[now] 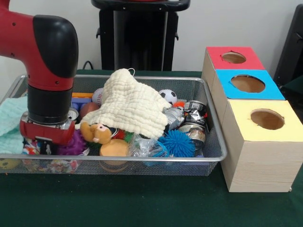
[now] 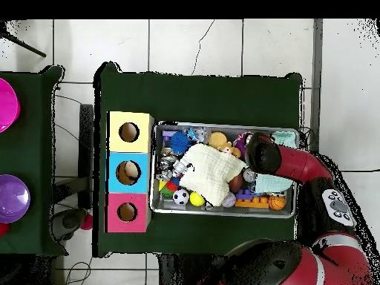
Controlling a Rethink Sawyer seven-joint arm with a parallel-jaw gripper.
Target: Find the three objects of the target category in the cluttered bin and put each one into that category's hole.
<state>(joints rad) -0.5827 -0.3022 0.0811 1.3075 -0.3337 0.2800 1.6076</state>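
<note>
A wire mesh bin [image 1: 142,159] holds a heap of mixed toys. A cream quilted cloth [image 1: 130,106] lies over the middle of the heap. Around it show a blue spiky ball [image 1: 176,143], a small soccer ball [image 1: 167,96], a baseball [image 1: 97,96], crushed cans [image 1: 194,118], a tan plush toy [image 1: 97,132] and a purple spiky toy [image 1: 73,144]. My gripper [image 1: 46,144] is lowered into the bin's left end, next to the purple toy; its tips are hidden among the clutter. From above, the arm's wrist [image 2: 263,152] covers the gripper, beside the cloth [image 2: 208,172].
Three wooden boxes stand right of the bin, with round holes in red [image 1: 234,57], blue [image 1: 247,83] and yellow [image 1: 267,119] tops. A teal cloth [image 1: 12,123] hangs at the bin's left end. From above, purple and pink dishes [image 2: 11,199] sit on another table.
</note>
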